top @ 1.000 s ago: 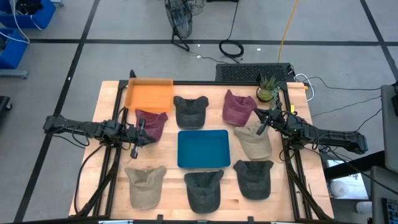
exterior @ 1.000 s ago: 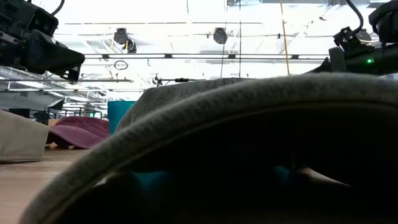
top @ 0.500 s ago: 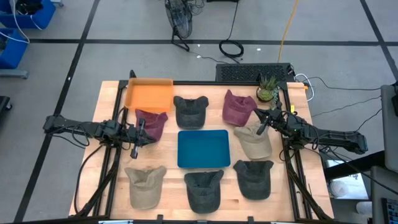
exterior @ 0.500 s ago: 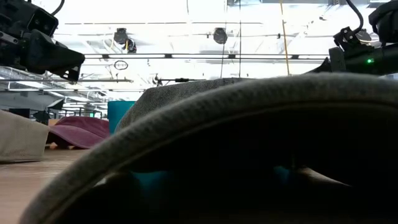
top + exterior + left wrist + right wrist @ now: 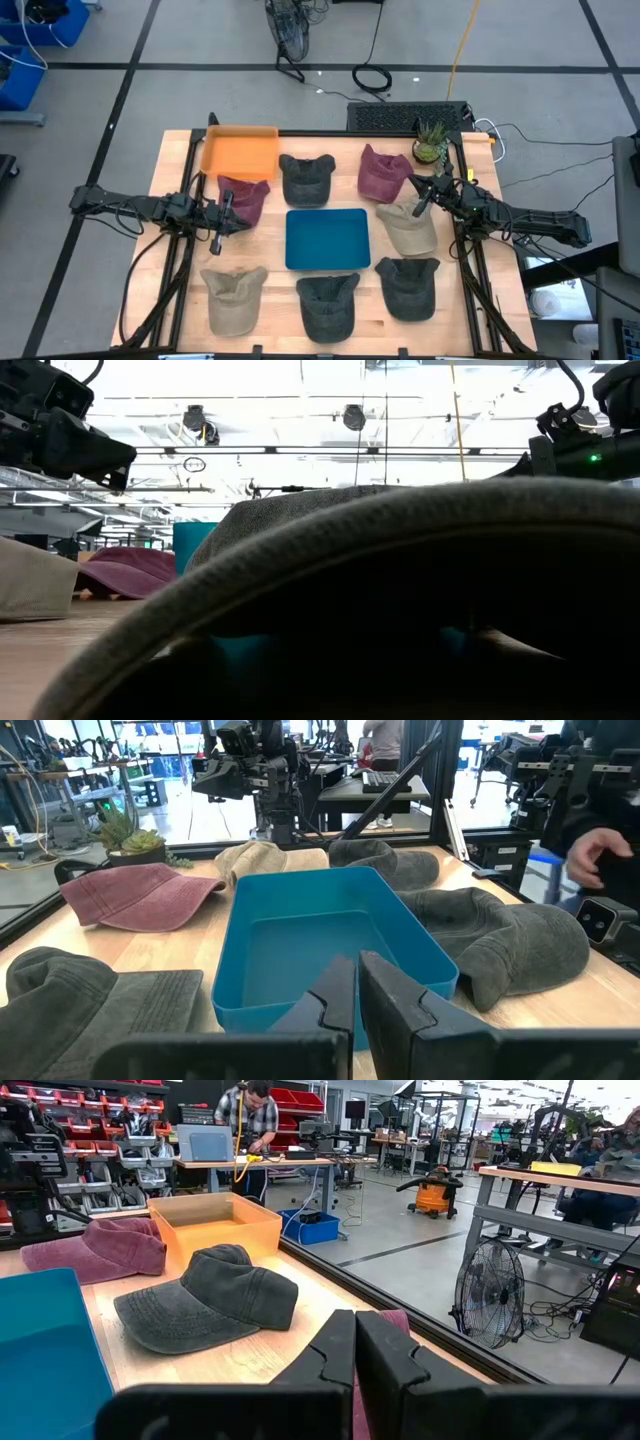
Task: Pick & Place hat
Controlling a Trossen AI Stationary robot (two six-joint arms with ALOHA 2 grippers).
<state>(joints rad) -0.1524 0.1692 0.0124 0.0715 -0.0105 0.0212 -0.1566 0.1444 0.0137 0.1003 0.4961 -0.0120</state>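
A wooden table (image 5: 180, 150) holds two empty containers: a blue bin (image 5: 327, 238) at the centre and an orange bin (image 5: 240, 152) at the far left corner. Seven soft, washed-cotton hats surround the blue bin: two maroon, two tan, three dark grey. The left gripper (image 5: 224, 212) hovers at a maroon hat (image 5: 245, 197), jaws nearly closed, holding nothing. The right gripper (image 5: 418, 203) sits above a tan hat (image 5: 408, 230), jaws closed, empty.

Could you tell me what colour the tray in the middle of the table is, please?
The tray is blue, seen best in the high view.
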